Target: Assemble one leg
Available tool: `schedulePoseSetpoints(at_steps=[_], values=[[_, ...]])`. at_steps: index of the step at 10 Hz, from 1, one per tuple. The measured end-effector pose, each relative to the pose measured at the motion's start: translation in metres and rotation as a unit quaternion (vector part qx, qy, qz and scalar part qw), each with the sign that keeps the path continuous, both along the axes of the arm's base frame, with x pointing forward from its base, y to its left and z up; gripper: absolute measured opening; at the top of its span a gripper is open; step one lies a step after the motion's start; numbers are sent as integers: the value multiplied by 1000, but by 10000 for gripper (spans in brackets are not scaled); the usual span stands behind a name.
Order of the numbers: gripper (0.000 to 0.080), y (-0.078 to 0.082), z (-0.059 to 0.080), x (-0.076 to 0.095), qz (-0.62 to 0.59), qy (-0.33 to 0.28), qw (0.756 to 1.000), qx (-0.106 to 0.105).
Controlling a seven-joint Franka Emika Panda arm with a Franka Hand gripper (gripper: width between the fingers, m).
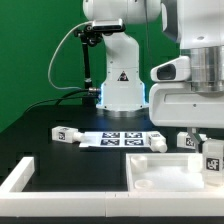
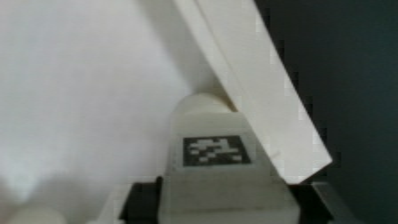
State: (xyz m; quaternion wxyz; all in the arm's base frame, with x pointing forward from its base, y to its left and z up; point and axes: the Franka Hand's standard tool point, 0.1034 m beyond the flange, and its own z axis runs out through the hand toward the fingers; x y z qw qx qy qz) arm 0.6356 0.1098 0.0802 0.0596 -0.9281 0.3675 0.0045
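At the lower right of the exterior view, I am down low over the big flat white square tabletop panel (image 1: 160, 172), which lies on the black table (image 1: 40, 150). The short white leg with a black-and-white tag (image 1: 212, 155) is there too, right under me and close to the panel's near right corner.

The wrist view shows my gripper (image 2: 222, 192) best. My two dark fingers (image 2: 150, 200) sit tight on each side of the leg (image 2: 217, 135), with no gap that I can see. So I think I am closed on it and holding it.

What could go wrong? The leg has to meet its hole in the panel. If I am a bit off to one side, the leg could hit the panel's edge and push the whole panel along the table. If the leg tips in my grip, it could go in crooked and jam. If I let go too soon, the leg could fall over and roll away.

The wrist view lets me see the leg's tag up close, and the long white edge of the panel (image 2: 267, 90) running slantwise just beside the leg. It does not show any hole, or the rest of the table.

The exterior view shows things the wrist view cannot: the marker board (image 1: 120, 138) in the middle of the frame, another white tagged leg (image 1: 64, 133) lying well apart at middle left, and a white wall piece (image 1: 20, 182) at lower left. But there my fingers are only partly in view.
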Motion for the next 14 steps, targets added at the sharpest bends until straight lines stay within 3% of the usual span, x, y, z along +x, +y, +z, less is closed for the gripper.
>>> schedulePoseSetpoints(at_steps=[1, 3, 4, 6, 7, 8, 9, 10, 14], values=[[289, 1, 1, -1, -85, 14, 996, 7], [289, 7, 1, 1, -262, 36, 964, 23], [289, 8, 1, 1, -298, 40, 953, 27], [289, 8, 0, 1, -286, 39, 957, 26], [356, 7, 0, 1, -268, 37, 963, 25], [494, 3, -3, -2, -154, 23, 988, 15], [494, 2, -5, -4, -39, 10, 999, 2], [616, 3, -6, -6, 52, 10, 999, -4], [648, 0, -6, -6, 175, -4, 985, -13]])
